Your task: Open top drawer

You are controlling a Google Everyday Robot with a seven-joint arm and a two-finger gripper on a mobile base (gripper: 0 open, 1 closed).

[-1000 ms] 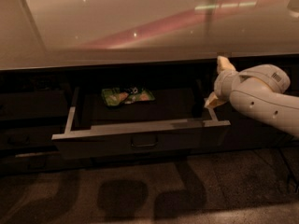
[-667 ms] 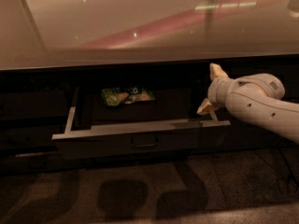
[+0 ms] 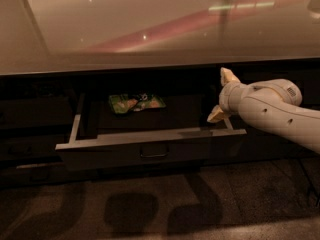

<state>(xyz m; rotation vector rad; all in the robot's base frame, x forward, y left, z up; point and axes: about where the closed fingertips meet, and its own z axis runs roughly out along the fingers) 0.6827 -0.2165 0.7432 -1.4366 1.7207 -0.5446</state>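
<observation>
The top drawer stands pulled out under the countertop, with a dark front, a small central pull handle and pale rim edges. A green snack bag lies on its floor toward the back. My gripper is at the drawer's right rear corner, just above the right rim, on the end of the white arm that reaches in from the right. Its two pale fingers stand spread apart and hold nothing.
A glossy beige countertop overhangs the drawers. Dark shut drawer fronts sit to the left. A speckled dark floor lies in front, with shadows on it.
The arm and gripper have shifted left, closer in over the drawer's right rear corner. The drawer and the snack bag have stayed where they were.
</observation>
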